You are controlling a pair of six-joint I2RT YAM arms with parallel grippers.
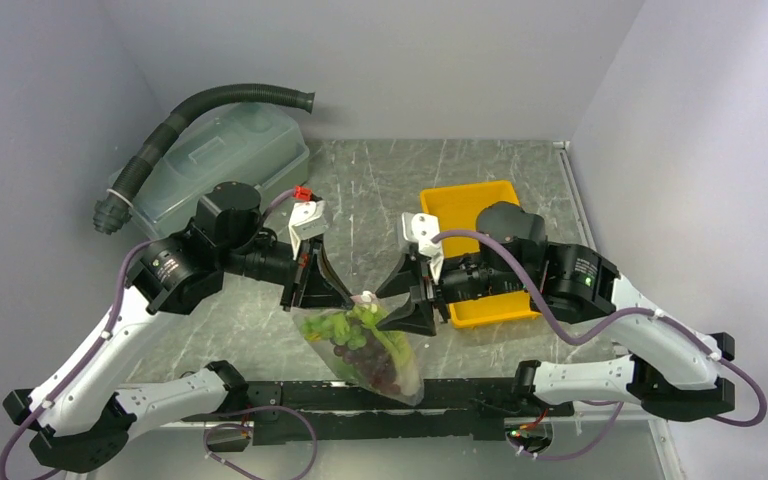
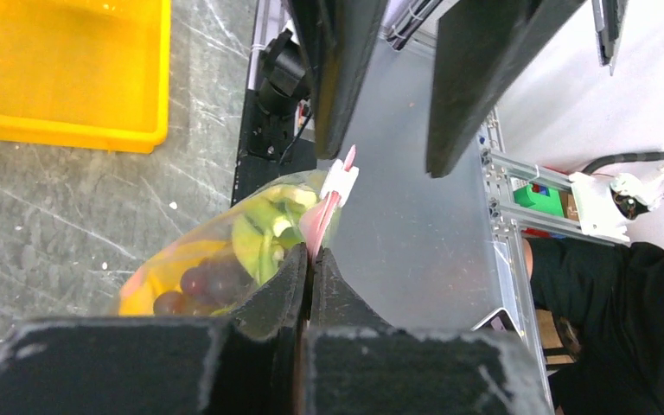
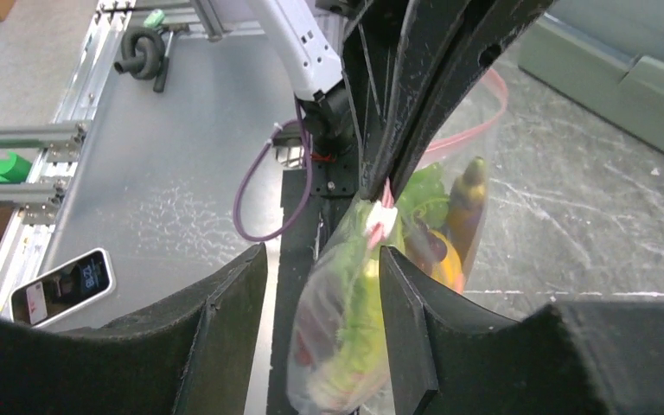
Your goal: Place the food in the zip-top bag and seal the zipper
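The clear zip-top bag [image 1: 370, 352] hangs above the table's near edge, full of food: leafy greens [image 1: 345, 325], dark grapes [image 2: 203, 281] and something yellow [image 2: 151, 290]. My left gripper [image 1: 343, 298] is shut on the pale pink zipper [image 2: 318, 216] at the bag's mouth, beside the white slider [image 2: 341, 179]; the same grip shows in the left wrist view [image 2: 311, 259]. My right gripper [image 1: 405, 305] stands open just right of the mouth. In the right wrist view the bag [image 3: 346, 337] hangs between that gripper's [image 3: 324, 255] spread fingers without being pinched.
A yellow tray [image 1: 455, 205] lies behind the right arm. A translucent lidded tub [image 1: 220, 155] with a black ribbed hose [image 1: 175, 125] over it sits at the back left. A black rail [image 1: 290, 395] runs along the near edge under the bag.
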